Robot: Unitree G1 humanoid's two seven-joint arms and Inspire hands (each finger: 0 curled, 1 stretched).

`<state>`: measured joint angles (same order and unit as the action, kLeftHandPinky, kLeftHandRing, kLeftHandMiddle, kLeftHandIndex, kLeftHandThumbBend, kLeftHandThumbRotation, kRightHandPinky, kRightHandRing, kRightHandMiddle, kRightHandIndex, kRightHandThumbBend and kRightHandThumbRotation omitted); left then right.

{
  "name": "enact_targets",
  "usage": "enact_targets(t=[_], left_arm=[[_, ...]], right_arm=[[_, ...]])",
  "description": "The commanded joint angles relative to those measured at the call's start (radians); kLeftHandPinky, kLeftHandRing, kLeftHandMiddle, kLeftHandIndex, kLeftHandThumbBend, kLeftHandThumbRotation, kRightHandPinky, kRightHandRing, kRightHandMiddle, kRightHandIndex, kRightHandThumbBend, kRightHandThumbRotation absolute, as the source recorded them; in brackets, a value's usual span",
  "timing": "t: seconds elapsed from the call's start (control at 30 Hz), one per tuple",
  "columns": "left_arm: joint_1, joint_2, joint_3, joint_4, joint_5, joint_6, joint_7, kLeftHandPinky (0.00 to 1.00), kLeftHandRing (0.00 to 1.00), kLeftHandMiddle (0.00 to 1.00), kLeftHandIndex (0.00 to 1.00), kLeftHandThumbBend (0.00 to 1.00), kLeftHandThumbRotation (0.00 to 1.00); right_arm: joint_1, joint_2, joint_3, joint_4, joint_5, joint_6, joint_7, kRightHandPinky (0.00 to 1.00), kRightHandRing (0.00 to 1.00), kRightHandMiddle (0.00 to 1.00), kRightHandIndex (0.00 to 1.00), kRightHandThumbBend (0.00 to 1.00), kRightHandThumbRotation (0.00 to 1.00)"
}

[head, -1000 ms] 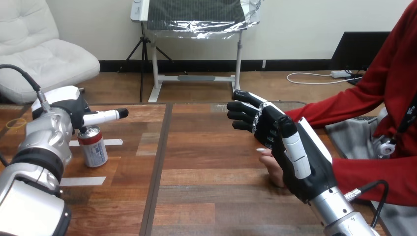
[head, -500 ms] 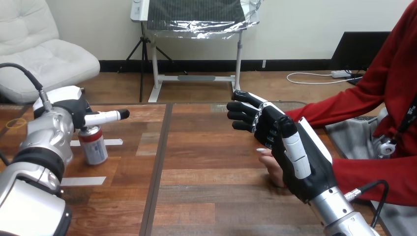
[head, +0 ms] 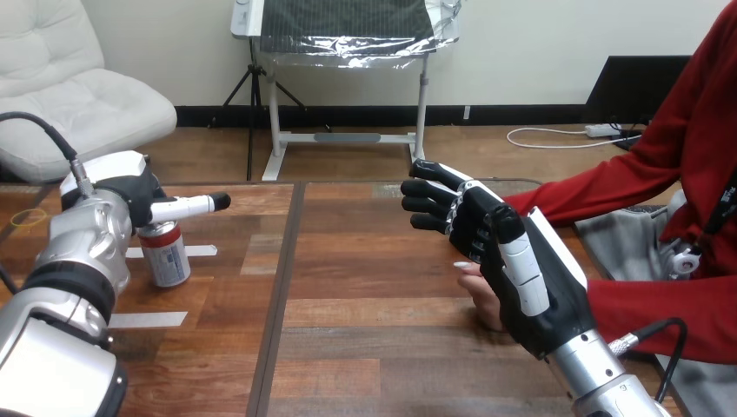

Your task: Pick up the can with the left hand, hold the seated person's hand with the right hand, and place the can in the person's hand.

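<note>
Looking down, you have a desk [head: 365,347] of brown wooden planks, with a dark seam running away from you and two white tape strips [head: 143,320] at its left. Near those strips is the can [head: 167,256]. Its long axis is close to vertical, top up and leaning slightly left, just under the left robot hand [head: 130,193]. You cannot tell whether that hand grips it. Your right robot hand [head: 513,304] is loosely spread, clamped on nothing, over the person's hand [head: 481,294] on the desk.

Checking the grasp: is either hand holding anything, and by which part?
Cannot tell. The left hand is at the top of the can, grip hidden; the right hand is open beside the person's hand.
</note>
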<state>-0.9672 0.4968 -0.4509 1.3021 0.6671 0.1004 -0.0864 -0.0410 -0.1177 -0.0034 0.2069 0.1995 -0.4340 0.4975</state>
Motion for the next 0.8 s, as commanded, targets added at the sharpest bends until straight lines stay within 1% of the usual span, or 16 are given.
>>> enact_targets(t=[0.0, 0.03, 0.13, 0.33, 0.4, 0.6, 0.77], left_arm=[[-0.013, 0.001, 0.024, -0.061, -0.025, -0.034, 0.061, 0.39, 0.54, 0.61, 0.75, 0.78, 0.90], [-0.009, 0.004, 0.033, -0.069, -0.034, -0.047, 0.078, 0.38, 0.53, 0.60, 0.75, 0.78, 0.89], [-0.001, 0.008, 0.050, -0.088, -0.051, -0.069, 0.107, 0.35, 0.49, 0.57, 0.73, 0.77, 0.87], [0.013, 0.020, 0.077, -0.134, -0.077, -0.106, 0.143, 0.32, 0.45, 0.53, 0.69, 0.75, 0.82], [0.016, 0.024, 0.079, -0.148, -0.080, -0.110, 0.148, 0.30, 0.43, 0.51, 0.67, 0.75, 0.82], [0.036, 0.041, 0.111, -0.221, -0.106, -0.129, 0.146, 0.28, 0.39, 0.48, 0.64, 0.73, 0.81], [0.052, 0.054, 0.133, -0.292, -0.120, -0.124, 0.136, 0.28, 0.39, 0.48, 0.61, 0.73, 0.80]], right_arm=[[-0.060, 0.002, -0.002, -0.029, 0.018, -0.007, -0.003, 0.82, 0.83, 0.83, 0.85, 0.81, 1.00], [-0.060, 0.003, -0.002, -0.026, 0.015, -0.011, -0.004, 0.82, 0.83, 0.83, 0.85, 0.81, 1.00], [-0.062, 0.003, -0.003, -0.021, 0.012, -0.016, -0.007, 0.82, 0.83, 0.83, 0.85, 0.80, 1.00], [-0.062, 0.002, -0.005, -0.020, 0.009, -0.013, -0.011, 0.82, 0.82, 0.82, 0.85, 0.80, 1.00], [-0.063, 0.001, -0.005, -0.019, 0.010, -0.011, -0.010, 0.82, 0.82, 0.82, 0.84, 0.80, 1.00], [-0.065, 0.002, -0.006, -0.013, 0.008, -0.017, -0.010, 0.81, 0.82, 0.81, 0.84, 0.79, 1.00], [-0.068, 0.002, -0.005, -0.012, 0.010, -0.011, -0.010, 0.81, 0.82, 0.81, 0.84, 0.79, 1.00]])
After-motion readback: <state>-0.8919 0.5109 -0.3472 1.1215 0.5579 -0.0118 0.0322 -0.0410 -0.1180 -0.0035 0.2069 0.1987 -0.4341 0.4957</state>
